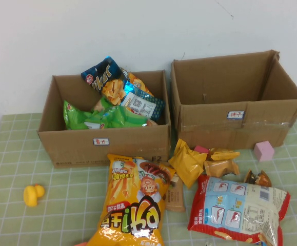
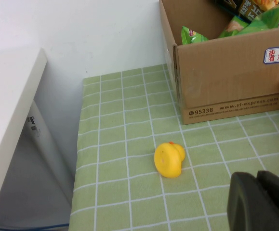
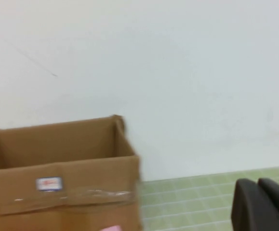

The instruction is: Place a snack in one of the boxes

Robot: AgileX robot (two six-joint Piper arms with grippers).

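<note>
Two brown cardboard boxes stand at the back of the table. The left box (image 1: 104, 146) holds several snack bags, among them a blue one (image 1: 101, 74) and a green one (image 1: 94, 117). The wider taped right box (image 1: 235, 125) looks empty. In front lie a big orange chip bag (image 1: 135, 205), a white and red bag (image 1: 238, 207) and small yellow packets (image 1: 187, 162). My left gripper (image 2: 257, 178) is shut and empty, well above the cloth, back from the left box (image 2: 226, 86). My right gripper (image 3: 258, 185) is shut and empty, high up and well in front of the right box (image 3: 62, 192). Neither gripper shows in the high view.
A yellow toy duck (image 1: 33, 195) lies on the green checked cloth at the front left, also in the left wrist view (image 2: 169, 159). A pink cube (image 1: 264, 150) sits before the right box. A white wall stands behind. The table's left edge drops beside a white cabinet (image 2: 9, 120).
</note>
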